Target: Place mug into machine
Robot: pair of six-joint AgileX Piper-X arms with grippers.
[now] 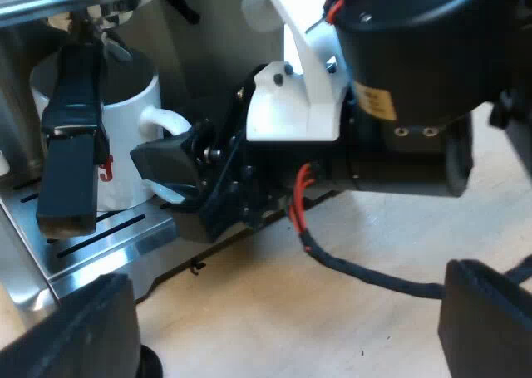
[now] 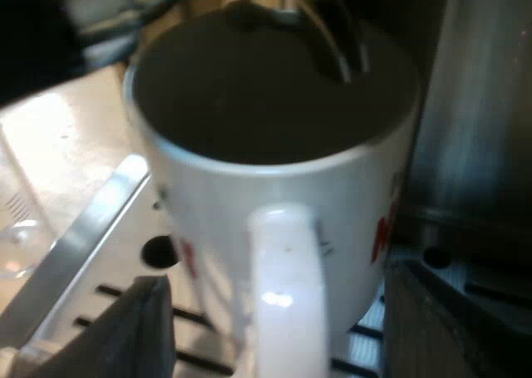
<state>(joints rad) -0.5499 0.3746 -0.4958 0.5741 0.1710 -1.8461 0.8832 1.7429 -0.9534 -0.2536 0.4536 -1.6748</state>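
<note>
Slotted drip tray [image 2: 91, 228] bears the white mug [image 2: 274, 187]; the right gripper [image 2: 291, 320] straddles its handle, fingers spread, seemingly let go. Next: a straight retreat. Nearby the left gripper [image 1: 283, 328] idles, fingers parted.

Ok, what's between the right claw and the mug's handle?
Nothing. In the right wrist view the fingers of the right claw flank the mug's handle, with bare gaps showing only the drip tray.

I see a white mug [image 2: 249, 203] with red print, a silver drip tray [image 1: 125, 249] striped by dark slots, a pale bench [image 1: 332, 320].
</note>
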